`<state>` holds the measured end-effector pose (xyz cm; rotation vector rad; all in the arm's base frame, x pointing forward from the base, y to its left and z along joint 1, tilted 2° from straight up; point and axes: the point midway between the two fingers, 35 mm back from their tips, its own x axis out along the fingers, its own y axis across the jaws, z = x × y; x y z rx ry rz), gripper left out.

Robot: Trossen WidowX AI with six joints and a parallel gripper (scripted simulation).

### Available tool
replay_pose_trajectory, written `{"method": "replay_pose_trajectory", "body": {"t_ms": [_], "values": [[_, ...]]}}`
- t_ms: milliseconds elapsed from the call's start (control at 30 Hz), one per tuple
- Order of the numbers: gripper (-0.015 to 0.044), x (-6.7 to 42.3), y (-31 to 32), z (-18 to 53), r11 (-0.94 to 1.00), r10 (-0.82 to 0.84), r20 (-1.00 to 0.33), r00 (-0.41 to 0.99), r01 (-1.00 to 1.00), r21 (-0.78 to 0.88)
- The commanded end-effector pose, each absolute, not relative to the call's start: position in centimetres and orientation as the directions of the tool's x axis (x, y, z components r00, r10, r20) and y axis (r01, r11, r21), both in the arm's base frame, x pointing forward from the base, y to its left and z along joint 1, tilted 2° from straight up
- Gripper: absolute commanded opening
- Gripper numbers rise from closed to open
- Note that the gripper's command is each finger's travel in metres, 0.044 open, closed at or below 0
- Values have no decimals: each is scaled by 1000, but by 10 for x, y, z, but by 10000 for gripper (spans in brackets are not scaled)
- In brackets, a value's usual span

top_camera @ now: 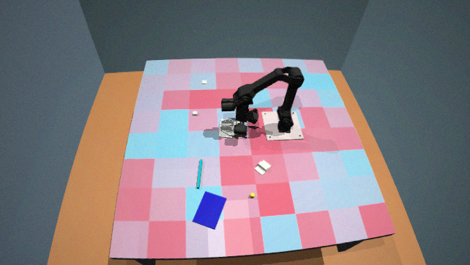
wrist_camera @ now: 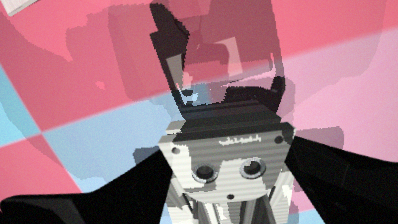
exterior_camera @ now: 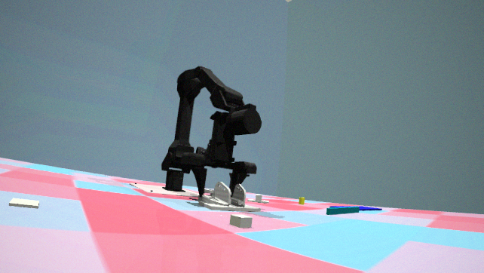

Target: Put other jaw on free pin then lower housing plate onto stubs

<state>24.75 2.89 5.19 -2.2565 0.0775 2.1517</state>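
My gripper is shut on the pale housing plate, one finger at each side edge. Two dark round openings with pale rims show in the plate. It is over the pale assembly, low by the table; two rounded upright plates stand on its flat base. In the wrist view dark long shapes extend beyond the housing plate; I cannot tell jaw from shadow. The pins and gear teeth are hidden, and whether the plate sits level cannot be told.
The arm's white mounting plate is beside the assembly. Small pale blocks lie on its other side. A stepped white piece, a teal bar, a yellow block and a blue sheet lie nearer the top camera.
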Motion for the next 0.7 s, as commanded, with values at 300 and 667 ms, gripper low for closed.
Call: {"method": "replay_pose_trajectory", "body": {"t_ms": [300,667], "values": [[351,247,30,48,-999,-15,-999,44,-45,13],[351,247,29,46,-999,-15,-999,44,-45,13]]}}
